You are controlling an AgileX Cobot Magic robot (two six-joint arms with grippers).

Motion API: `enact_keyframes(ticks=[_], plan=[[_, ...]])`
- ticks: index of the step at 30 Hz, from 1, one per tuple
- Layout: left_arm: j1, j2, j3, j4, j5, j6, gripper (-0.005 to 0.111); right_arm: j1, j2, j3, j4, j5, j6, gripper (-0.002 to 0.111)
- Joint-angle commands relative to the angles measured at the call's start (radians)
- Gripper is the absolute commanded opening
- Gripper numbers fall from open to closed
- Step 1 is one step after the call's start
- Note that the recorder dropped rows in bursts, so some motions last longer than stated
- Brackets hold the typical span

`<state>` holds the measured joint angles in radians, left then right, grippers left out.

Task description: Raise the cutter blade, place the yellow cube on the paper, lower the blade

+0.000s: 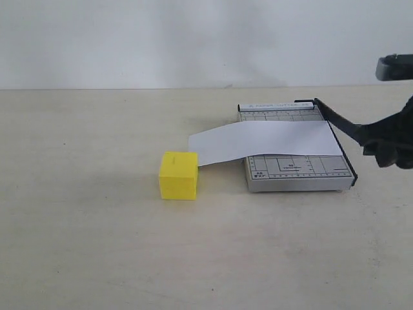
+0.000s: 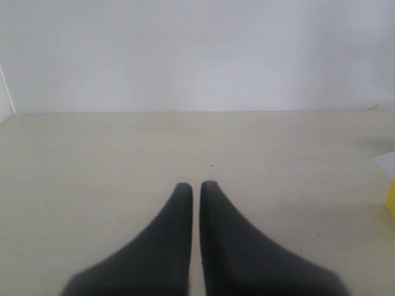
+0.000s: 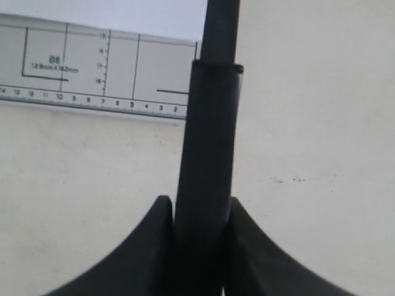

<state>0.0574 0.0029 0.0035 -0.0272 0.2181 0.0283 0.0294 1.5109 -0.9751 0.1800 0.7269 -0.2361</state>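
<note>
The yellow cube (image 1: 179, 175) stands on the table at the left end of the paper (image 1: 264, 142), right beside its corner. This white strip lies across the grey gridded trimmer (image 1: 297, 171) and overhangs its left side. The cutter blade (image 1: 342, 123) is lifted off the trimmer's right edge and slants up from its hinge. My right gripper (image 1: 387, 145) is shut on the thick black handle (image 3: 210, 135), with the fingertips (image 3: 163, 213) pressed to both sides. My left gripper (image 2: 196, 185) is shut on nothing, high over bare table; the cube's edge (image 2: 391, 197) shows far off to one side.
A pale wall rises behind the beige table (image 1: 97, 245). Part of the right arm (image 1: 393, 66) hangs dark to the right of the trimmer. The left arm is out of the exterior view.
</note>
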Motion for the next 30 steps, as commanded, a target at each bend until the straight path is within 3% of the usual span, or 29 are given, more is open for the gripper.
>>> enact_keyframes(ticks=[1,4,7,11,13,18,22,30], plan=[[0.003,-0.003,-0.004,-0.01,-0.012,-0.008,0.004,0.003,-0.032,-0.084,0.027,-0.109,-0.065,0.005],[0.003,-0.003,-0.004,-0.01,-0.012,-0.008,0.004,0.003,-0.039,-0.096,0.027,-0.114,-0.067,0.006],[0.003,-0.003,-0.004,-0.01,-0.012,-0.008,0.004,0.003,-0.045,-0.096,0.04,-0.1,-0.092,0.017],[0.003,-0.003,-0.004,-0.01,-0.012,-0.008,0.004,0.003,-0.045,-0.096,0.12,-0.068,-0.178,0.051],[0.003,-0.003,-0.004,-0.01,-0.012,-0.008,0.004,0.003,-0.045,-0.096,0.15,-0.07,-0.201,0.061],[0.003,-0.003,-0.004,-0.01,-0.012,-0.008,0.004,0.003,-0.064,-0.091,0.197,-0.09,-0.275,0.062],[0.003,-0.003,-0.004,-0.01,-0.012,-0.008,0.004,0.003,-0.171,-0.027,0.239,-0.21,-0.323,0.062],[0.003,-0.003,-0.004,-0.01,-0.012,-0.008,0.004,0.003,-0.653,0.373,0.413,-0.429,-0.431,0.048]])
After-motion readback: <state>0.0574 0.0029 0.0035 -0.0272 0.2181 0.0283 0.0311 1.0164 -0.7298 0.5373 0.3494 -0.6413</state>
